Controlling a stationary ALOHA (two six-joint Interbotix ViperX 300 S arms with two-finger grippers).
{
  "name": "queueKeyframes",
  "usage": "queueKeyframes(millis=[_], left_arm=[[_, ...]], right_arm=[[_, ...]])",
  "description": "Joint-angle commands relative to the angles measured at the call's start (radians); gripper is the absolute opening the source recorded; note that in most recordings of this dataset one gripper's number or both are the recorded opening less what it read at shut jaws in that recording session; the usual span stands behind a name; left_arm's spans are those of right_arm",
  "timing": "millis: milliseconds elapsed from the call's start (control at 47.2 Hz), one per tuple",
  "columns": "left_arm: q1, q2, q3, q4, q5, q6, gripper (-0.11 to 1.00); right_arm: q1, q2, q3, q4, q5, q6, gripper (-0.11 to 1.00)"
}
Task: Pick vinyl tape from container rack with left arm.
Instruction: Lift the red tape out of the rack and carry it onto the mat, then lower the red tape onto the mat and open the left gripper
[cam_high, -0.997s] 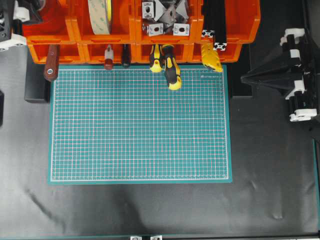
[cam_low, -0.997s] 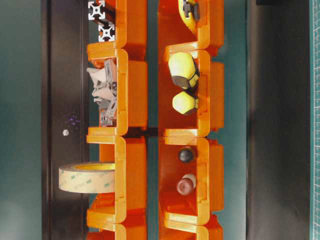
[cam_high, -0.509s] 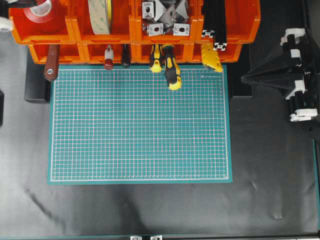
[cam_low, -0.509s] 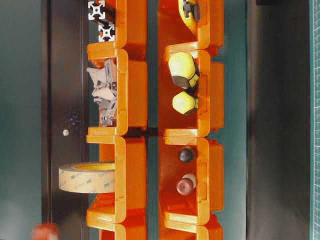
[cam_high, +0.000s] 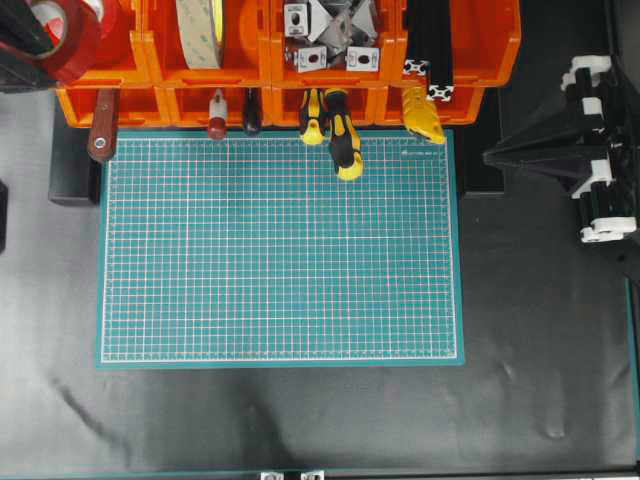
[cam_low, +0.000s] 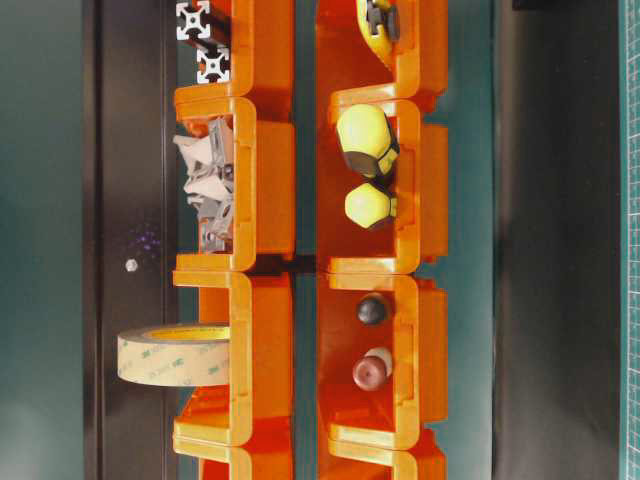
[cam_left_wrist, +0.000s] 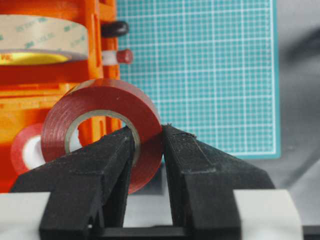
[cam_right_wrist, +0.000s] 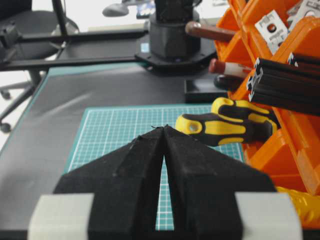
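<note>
The vinyl tape (cam_left_wrist: 125, 102), a glossy red roll, hangs on edge in my left gripper (cam_left_wrist: 149, 131). The gripper is shut on the roll's wall, with one finger inside the core and the other outside. In the overhead view the roll (cam_high: 62, 35) is tilted above the leftmost upper bin of the orange container rack (cam_high: 480, 45), and the left gripper (cam_high: 45, 45) comes in from the top left corner. My right gripper (cam_right_wrist: 163, 128) is shut on nothing and parked at the right (cam_high: 495, 155). The table-level view shows the rack (cam_low: 265, 200) but not the vinyl tape.
A large cream tape roll (cam_high: 200, 30) stands in the neighbouring bin. Another red roll (cam_left_wrist: 22, 150) lies in the bin behind the held one. Yellow-black screwdrivers (cam_high: 340, 135) and tool handles (cam_high: 102, 125) stick out of the lower bins over the green grid mat (cam_high: 280, 250).
The left gripper has come up out of the leftmost upper bin with the red roll, which now hangs tilted further left. The right arm has not moved.
</note>
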Motion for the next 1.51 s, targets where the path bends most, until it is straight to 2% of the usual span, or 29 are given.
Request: queueKeyframes(millis=[0,106,170,318,424,573,806,975,1103,1484], left_arm=[[-0.015,-0.006,-0.012,-0.002,-0.009,-0.002,0.18],[-0.071,0.002,-0.023,-0.002,-0.012,-0.003,0.18],[-0.13,0.018,-0.028,-0.003,-0.031,-0.015,0.18],[-0.242,0.06,0.009,-0.002,-0.144,-0.069,0.18],[-0.287,0.084,0.094,-0.002,-0.262,-0.101,0.18],[-0.331,0.124,0.239,-0.002,-0.483,-0.106,0.18],[-0.331,0.167,0.463,-0.002,-0.756,-0.107,0.18],[-0.321,0.242,0.571,-0.002,-0.827,-0.107,0.18],[-0.302,0.291,0.609,-0.002,-0.831,-0.109,0.18],[-0.29,0.341,0.594,-0.002,-0.833,-0.098,0.18]], right_arm=[[0.003,0.003,-0.014,0.002,-0.017,0.0,0.01],[0.005,0.003,-0.014,0.002,-0.018,0.0,0.01],[0.008,0.005,-0.014,0.003,-0.018,0.0,0.01],[0.008,0.005,-0.014,0.002,-0.02,0.0,0.01],[0.008,0.003,-0.014,0.002,-0.02,0.0,0.01],[0.011,0.003,-0.014,0.002,-0.02,0.002,0.01],[0.025,0.003,-0.014,0.002,-0.02,0.003,0.01],[0.032,0.003,-0.015,0.008,-0.02,0.018,0.01],[0.034,0.003,-0.015,0.008,-0.02,0.031,0.01],[0.041,0.003,-0.018,0.008,-0.026,0.037,0.01]])
